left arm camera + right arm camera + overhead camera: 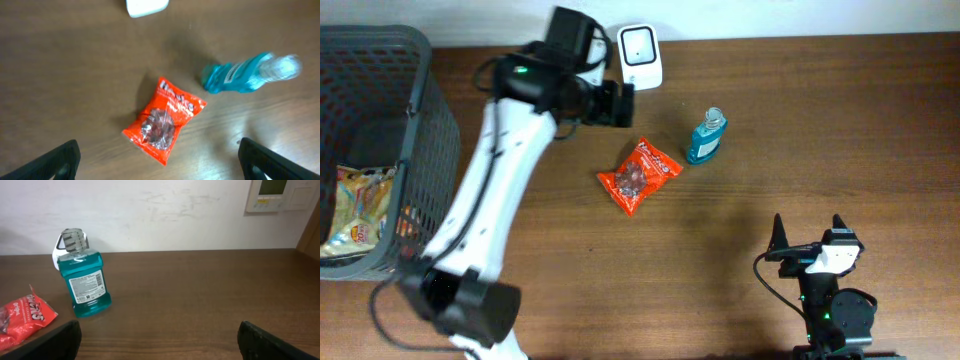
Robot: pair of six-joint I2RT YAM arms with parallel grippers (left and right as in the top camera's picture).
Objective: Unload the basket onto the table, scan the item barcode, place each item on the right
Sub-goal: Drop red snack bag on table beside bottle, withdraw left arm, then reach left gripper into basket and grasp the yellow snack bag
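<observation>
A red snack bag (638,175) (165,119) lies flat near the middle of the table. Right of it stands a blue mouthwash bottle (706,138) (85,280), its label turned toward the right wrist camera. The white barcode scanner (640,55) (146,7) sits at the back edge. My left gripper (620,102) (160,167) hovers between the scanner and the bag, open and empty, with the bag well below its fingertips (57,161). At the front right my right gripper (809,237) (160,345) is open with nothing in it, well short of the bottle.
A dark mesh basket (415,110) at the left edge holds a yellow snack packet (360,205). The left arm (490,190) slants from the front left to the back centre. A white wall with a control panel (272,195) rises behind the table.
</observation>
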